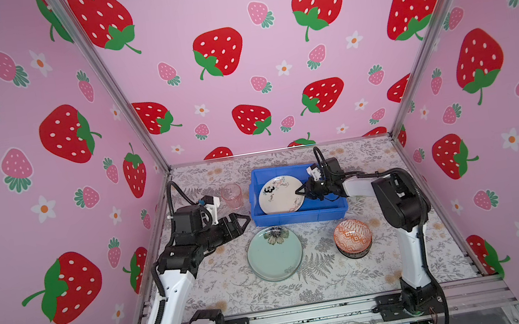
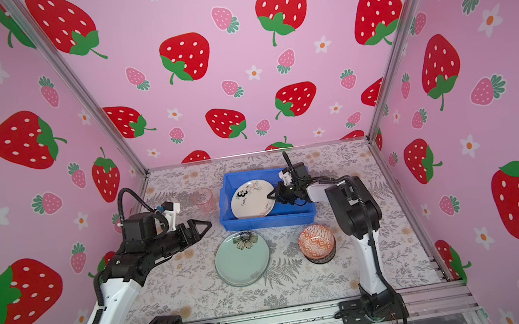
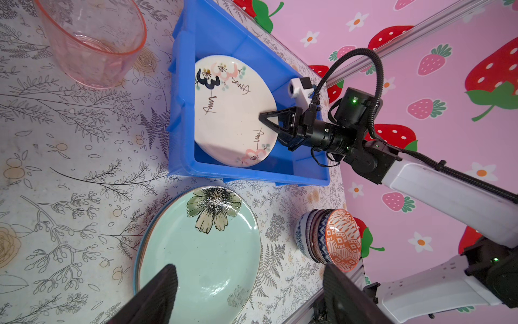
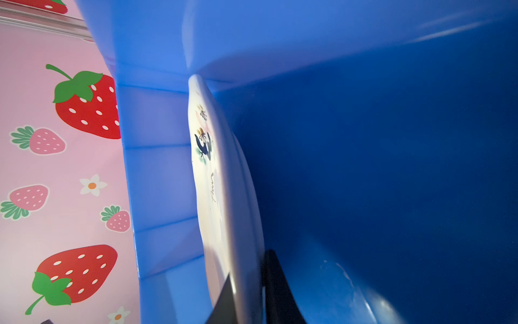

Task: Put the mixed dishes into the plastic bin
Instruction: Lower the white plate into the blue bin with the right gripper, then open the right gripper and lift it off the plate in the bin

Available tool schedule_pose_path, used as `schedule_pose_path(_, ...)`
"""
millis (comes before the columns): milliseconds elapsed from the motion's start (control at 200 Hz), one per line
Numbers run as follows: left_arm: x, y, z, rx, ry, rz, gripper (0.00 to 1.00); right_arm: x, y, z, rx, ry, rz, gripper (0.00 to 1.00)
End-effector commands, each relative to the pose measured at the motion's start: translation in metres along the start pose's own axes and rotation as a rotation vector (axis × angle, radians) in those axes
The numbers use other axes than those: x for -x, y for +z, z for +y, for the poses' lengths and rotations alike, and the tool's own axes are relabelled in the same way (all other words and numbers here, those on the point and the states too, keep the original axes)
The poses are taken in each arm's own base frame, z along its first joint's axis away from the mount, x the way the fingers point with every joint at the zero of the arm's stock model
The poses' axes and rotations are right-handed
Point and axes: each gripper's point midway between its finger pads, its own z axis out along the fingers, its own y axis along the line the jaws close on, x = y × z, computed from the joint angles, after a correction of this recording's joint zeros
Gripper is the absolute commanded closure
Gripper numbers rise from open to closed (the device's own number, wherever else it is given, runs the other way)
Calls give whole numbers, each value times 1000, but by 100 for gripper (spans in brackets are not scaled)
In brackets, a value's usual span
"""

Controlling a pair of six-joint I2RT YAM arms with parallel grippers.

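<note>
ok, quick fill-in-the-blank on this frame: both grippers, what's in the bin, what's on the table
1. The right gripper pinches the white plate by its ____.
2. The left gripper holds nothing; its jaws are ____.
3. The number of dishes inside the blue bin is ____.
4. The top bowl of the bowl stack is patterned white and ____.

Missing words: rim; open; one; orange
</note>
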Motion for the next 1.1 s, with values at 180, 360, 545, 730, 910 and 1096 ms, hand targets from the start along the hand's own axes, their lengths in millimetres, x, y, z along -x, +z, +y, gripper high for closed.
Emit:
schedule_pose_path(180,-4,-2,-2,-20,1,-2,16,6,1,30,91,-73,-14,80)
schedule_pose_path(360,-6,-3,-2,-21,0,-5,16,3,-1,27,68,-82,-14,62)
schedule_pose_path(545,-5,-4,-3,-23,-1,-7,16,3,-8,25,23,-108,-18,55)
schedule_pose_path(730,-6,-5,-3,-20,2,-7,16,6,-19,22,-67,-146,-42,49)
schedule_pose_path(910,-6,-6,-2,-16,2,-6,16,11,-33,25,-139,-195,-77,44)
schedule_pose_path(1096,-7,-9,4,33,6,0,14,12,-52,36,-202,-269,-110,42)
